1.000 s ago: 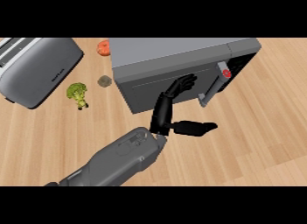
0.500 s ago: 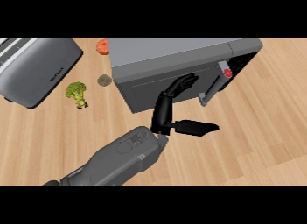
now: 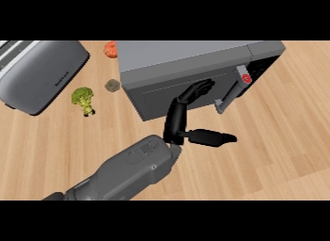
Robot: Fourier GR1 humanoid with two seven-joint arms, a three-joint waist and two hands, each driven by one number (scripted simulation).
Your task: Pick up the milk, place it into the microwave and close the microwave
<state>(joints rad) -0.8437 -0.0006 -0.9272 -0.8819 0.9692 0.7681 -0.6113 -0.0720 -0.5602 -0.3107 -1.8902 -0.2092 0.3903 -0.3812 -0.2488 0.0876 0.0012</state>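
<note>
Left hand [image 3: 184,123] reaches up from the lower edge on a grey forearm [image 3: 126,172], fingers [image 3: 195,89] straight and resting against the microwave door [image 3: 177,94], thumb sticking out to the right, grasping nothing. Right hand not visible. Microwave [image 3: 188,61] sits on the wooden counter [image 3: 278,141]; its door looks nearly closed, handle and a red button [image 3: 246,78] at the right side. Milk not visible anywhere, can't tell if it's inside. Left of the microwave: broccoli [image 3: 83,98], small brownish lump [image 3: 112,85], grey toaster [image 3: 35,73]. Orange-red item [image 3: 110,49] at the far edge.
</note>
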